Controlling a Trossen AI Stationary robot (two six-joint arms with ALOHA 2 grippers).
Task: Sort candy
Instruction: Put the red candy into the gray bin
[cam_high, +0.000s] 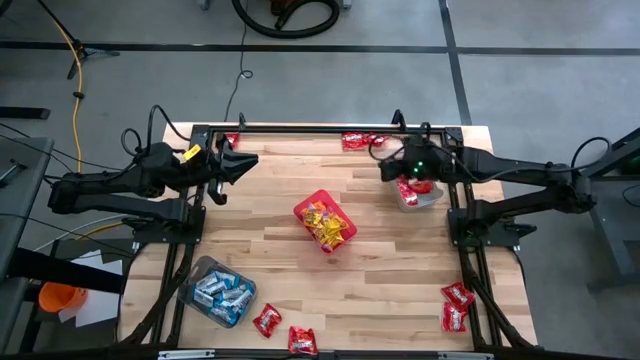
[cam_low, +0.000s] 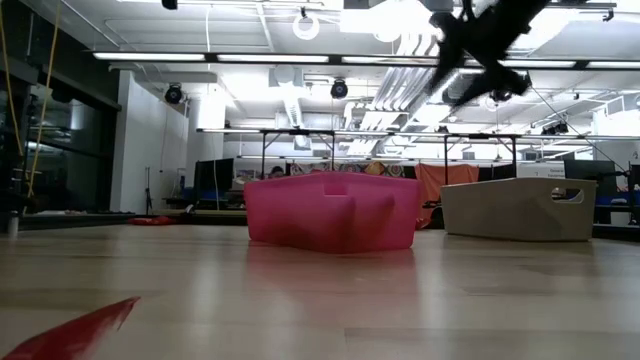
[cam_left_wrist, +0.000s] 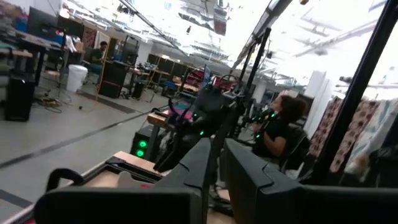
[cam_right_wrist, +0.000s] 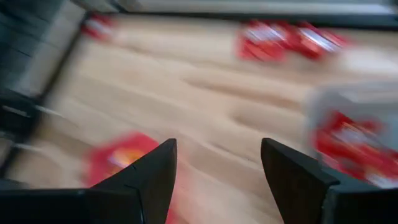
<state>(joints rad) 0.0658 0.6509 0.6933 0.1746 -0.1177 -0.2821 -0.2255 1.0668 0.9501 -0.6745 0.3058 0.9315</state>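
Loose red candy packets lie flat at the table's far edge (cam_high: 355, 140), the far left corner (cam_high: 232, 140), the near edge (cam_high: 267, 320) and the near right (cam_high: 457, 295). The red bin (cam_high: 325, 222) at the centre holds yellow candy, the clear tub (cam_high: 215, 290) holds blue-and-white candy, and the grey tub (cam_high: 418, 192) holds red candy. My right gripper (cam_right_wrist: 217, 162) hangs open and empty just beyond the grey tub, tipped down toward the table. My left gripper (cam_left_wrist: 216, 168) is shut and empty, raised at the far left (cam_high: 235, 165).
Black frame rails run along the table's left, right and far edges. Bare wood lies between the red bin and the tubs. In the low view the red bin (cam_low: 335, 210) and the grey tub (cam_low: 520, 208) stand side by side. A person sits beyond the table (cam_left_wrist: 277, 127).
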